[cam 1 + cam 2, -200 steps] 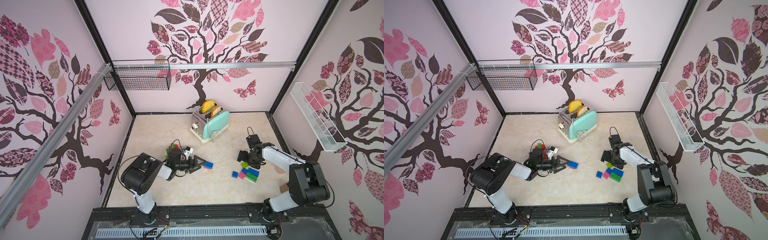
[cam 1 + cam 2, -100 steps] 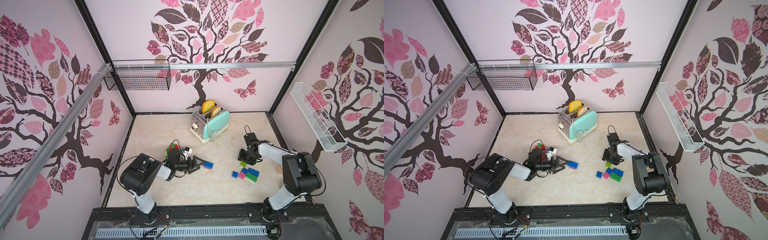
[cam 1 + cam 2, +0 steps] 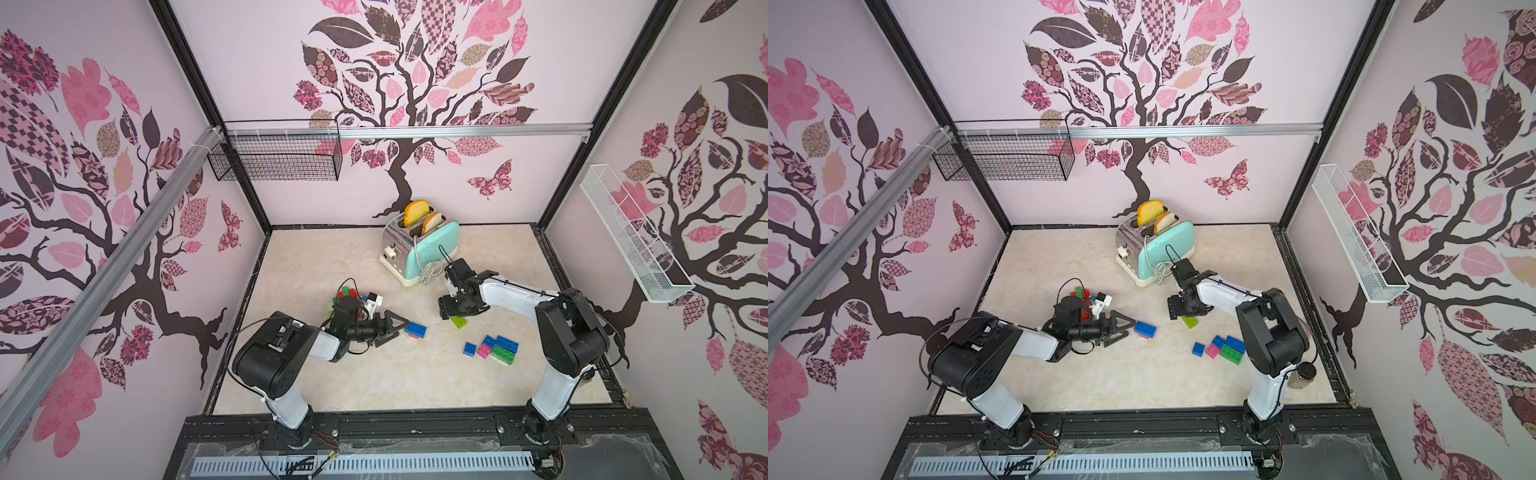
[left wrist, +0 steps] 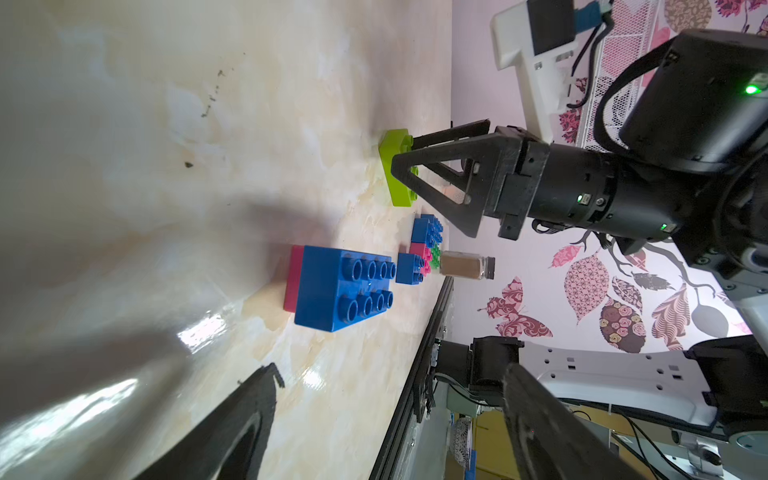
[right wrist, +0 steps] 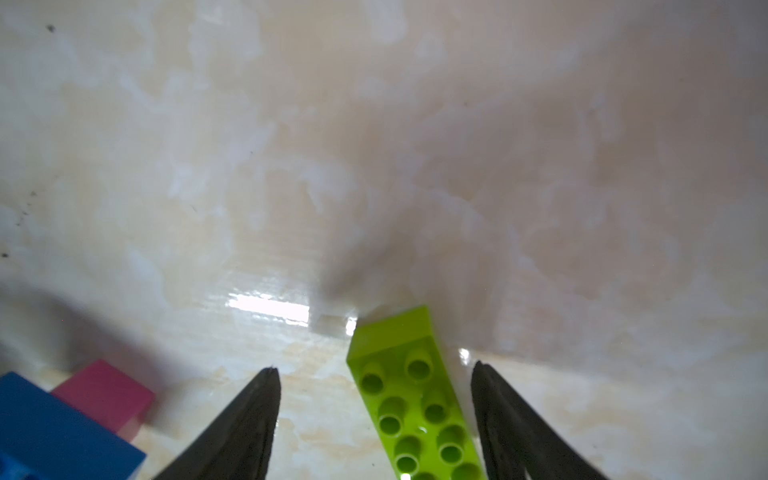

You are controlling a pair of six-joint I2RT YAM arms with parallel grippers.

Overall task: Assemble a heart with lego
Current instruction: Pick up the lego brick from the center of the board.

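Gripper, right (image 3: 455,315): it has swung from right of centre toward the middle of the frame; its jaws now stand apart, one on each side of the lime brick (image 3: 460,323), not pressing it.
Lime brick: it has come along, leftward in both top views, and lies on the worktop (image 3: 374,386) below the toaster (image 3: 432,249); in the right wrist view one finger (image 5: 507,424) is just beside it, the other well apart.
Gripper, left (image 3: 398,329): unchanged, wide and empty, pointing at the blue brick (image 3: 415,329) that sits on a pink brick (image 4: 296,274).
Other lego: the blue, pink and green group (image 3: 494,351) lower right of centre has not moved; red and green bricks (image 3: 344,294) lie behind the left wrist.
Meaning for task: the lime brick seems just let go nearer the middle (I judge this only from the open jaws); no heart shape exists yet.
Writing: none readable on toaster, bricks or small jar (image 3: 1302,379).
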